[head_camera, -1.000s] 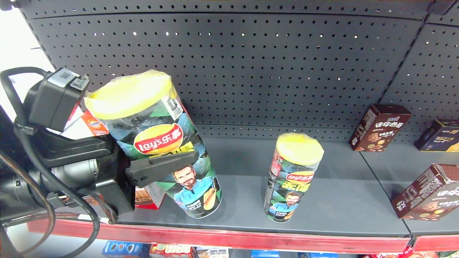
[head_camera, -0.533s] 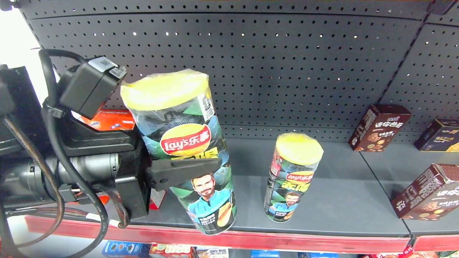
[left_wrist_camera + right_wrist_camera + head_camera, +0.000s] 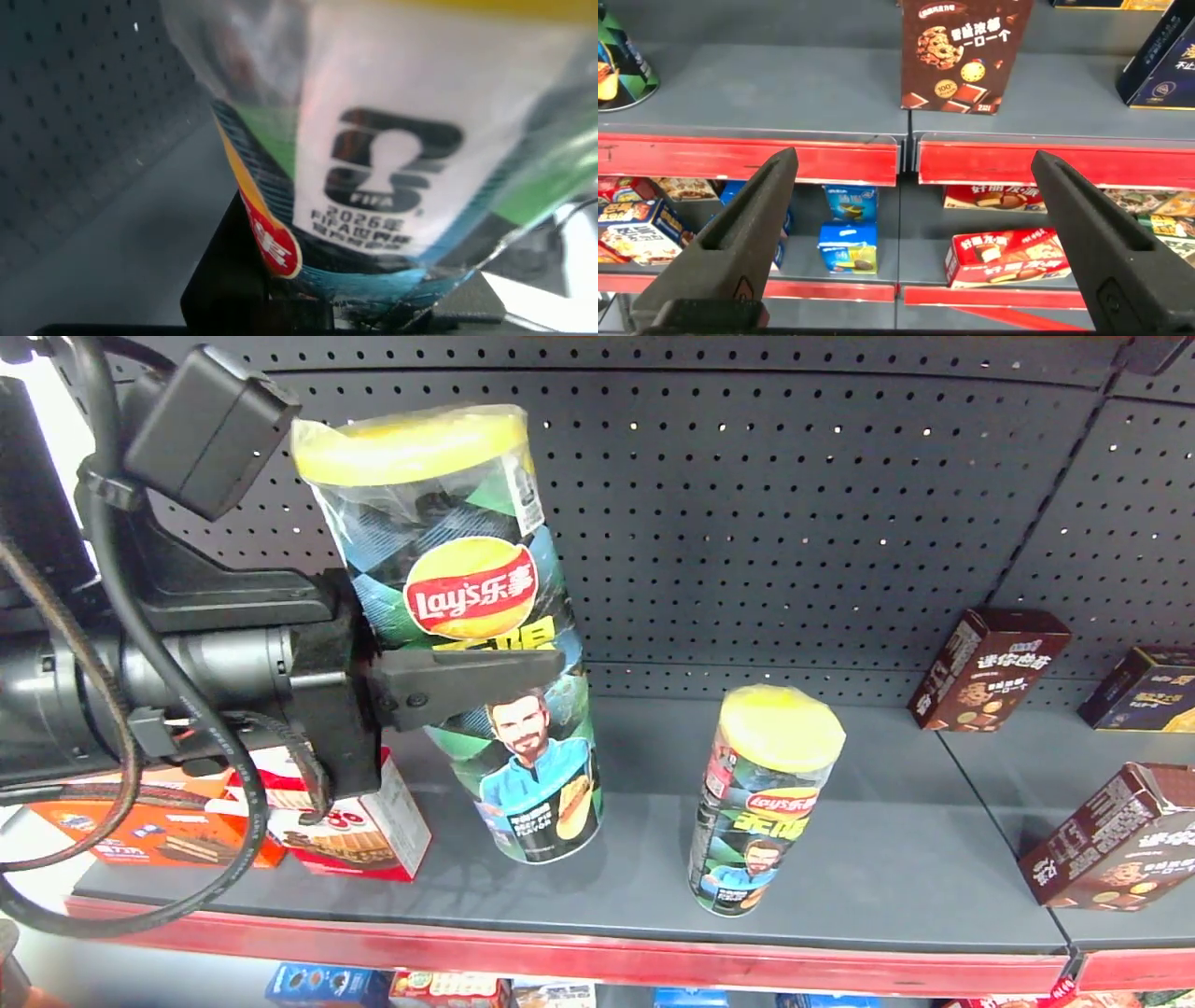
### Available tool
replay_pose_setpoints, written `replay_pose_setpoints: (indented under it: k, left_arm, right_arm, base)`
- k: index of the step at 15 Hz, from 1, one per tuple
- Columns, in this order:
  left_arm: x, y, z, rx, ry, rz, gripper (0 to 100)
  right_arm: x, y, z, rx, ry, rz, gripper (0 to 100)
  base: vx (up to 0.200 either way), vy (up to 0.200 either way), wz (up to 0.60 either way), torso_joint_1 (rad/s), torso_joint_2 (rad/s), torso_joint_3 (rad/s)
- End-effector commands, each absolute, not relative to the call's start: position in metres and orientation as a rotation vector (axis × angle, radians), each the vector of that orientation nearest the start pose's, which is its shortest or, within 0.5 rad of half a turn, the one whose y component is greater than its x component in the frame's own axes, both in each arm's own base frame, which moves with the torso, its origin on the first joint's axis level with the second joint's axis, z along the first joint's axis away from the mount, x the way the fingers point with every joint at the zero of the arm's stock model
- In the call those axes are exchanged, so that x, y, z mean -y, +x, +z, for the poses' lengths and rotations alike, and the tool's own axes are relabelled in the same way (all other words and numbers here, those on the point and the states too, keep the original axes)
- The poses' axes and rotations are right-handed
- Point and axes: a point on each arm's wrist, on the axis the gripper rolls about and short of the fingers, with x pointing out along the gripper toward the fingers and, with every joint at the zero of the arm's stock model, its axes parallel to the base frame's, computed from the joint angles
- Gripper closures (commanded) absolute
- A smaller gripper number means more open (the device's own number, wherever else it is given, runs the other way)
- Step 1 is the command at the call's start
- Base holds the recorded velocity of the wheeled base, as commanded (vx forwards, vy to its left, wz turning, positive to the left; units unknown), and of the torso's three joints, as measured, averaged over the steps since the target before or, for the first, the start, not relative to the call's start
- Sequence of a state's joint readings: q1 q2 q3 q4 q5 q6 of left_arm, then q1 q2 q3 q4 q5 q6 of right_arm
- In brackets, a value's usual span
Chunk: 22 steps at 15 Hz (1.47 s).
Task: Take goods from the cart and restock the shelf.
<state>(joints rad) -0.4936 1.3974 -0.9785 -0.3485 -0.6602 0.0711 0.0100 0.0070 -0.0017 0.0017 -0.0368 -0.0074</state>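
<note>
Grey shelf (image 3: 887, 859): L pincer (image 3: 504, 667) pinching chip can (image 3: 467, 588) beside second can (image 3: 761, 803); R pincer (image 3: 913, 159) spread

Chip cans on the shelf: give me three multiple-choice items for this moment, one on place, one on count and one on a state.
1. Where is the standing chip can relative to the held chip can in the left hand?
A. To the robot's right of it
B. To the robot's left of it
C. On top of it

2. How many yellow-lidded cans show in the head view?
A. One
B. Two
C. Four

3. The right hand is:
A. open and empty
B. shut on a box
C. shut on a can

Answers: 1 A, it stands on the shelf, farther right. 2 B, one held and one standing. 3 A, its fingers are wide apart with nothing between them.
</note>
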Motion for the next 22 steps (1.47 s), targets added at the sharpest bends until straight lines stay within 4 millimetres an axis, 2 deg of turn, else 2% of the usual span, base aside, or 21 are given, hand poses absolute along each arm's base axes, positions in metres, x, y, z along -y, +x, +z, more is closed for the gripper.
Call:
replay_pose_setpoints:
  k: [1, 4, 6, 9, 11, 17, 22]
  left_arm:
    - [0.135, 0.225, 0.277, -0.033, 0.136, -1.152, 100]
    - [0.148, 0.252, 0.260, -0.118, 0.193, -1.154, 100]
    - [0.164, 0.289, 0.251, -0.122, 0.217, -1.157, 100]
    - [0.187, 0.320, 0.249, -0.102, 0.202, -1.220, 100]
    - [0.201, 0.352, 0.237, -0.113, 0.179, -1.208, 100]
    - [0.217, 0.386, 0.214, -0.120, 0.174, -1.206, 100]
    - [0.229, 0.401, 0.203, -0.111, 0.178, -1.215, 100]
  right_arm:
    - [0.001, -0.022, 0.076, -0.011, -0.008, -0.026, 0]
    - [0.001, -0.022, 0.076, -0.011, -0.008, -0.026, 0]
    - [0.001, -0.022, 0.076, -0.011, -0.008, -0.028, 0]
    - [0.001, -0.022, 0.076, -0.011, -0.008, -0.028, 0]
    - [0.001, -0.022, 0.076, -0.011, -0.008, -0.026, 0]
    - [0.001, -0.022, 0.076, -0.011, -0.008, -0.026, 0]
    - [0.001, -0.022, 0.076, -0.011, -0.008, -0.028, 0]
  base:
    - [0.000, 0.000, 0.00, 0.000, 0.00, 0.000]
    - [0.000, 0.000, 0.00, 0.000, 0.00, 0.000]
    - [0.000, 0.000, 0.00, 0.000, 0.00, 0.000]
    - [0.000, 0.000, 0.00, 0.000, 0.00, 0.000]
    - [0.000, 0.000, 0.00, 0.000, 0.00, 0.000]
    - [0.000, 0.000, 0.00, 0.000, 0.00, 0.000]
    - [0.000, 0.000, 0.00, 0.000, 0.00, 0.000]
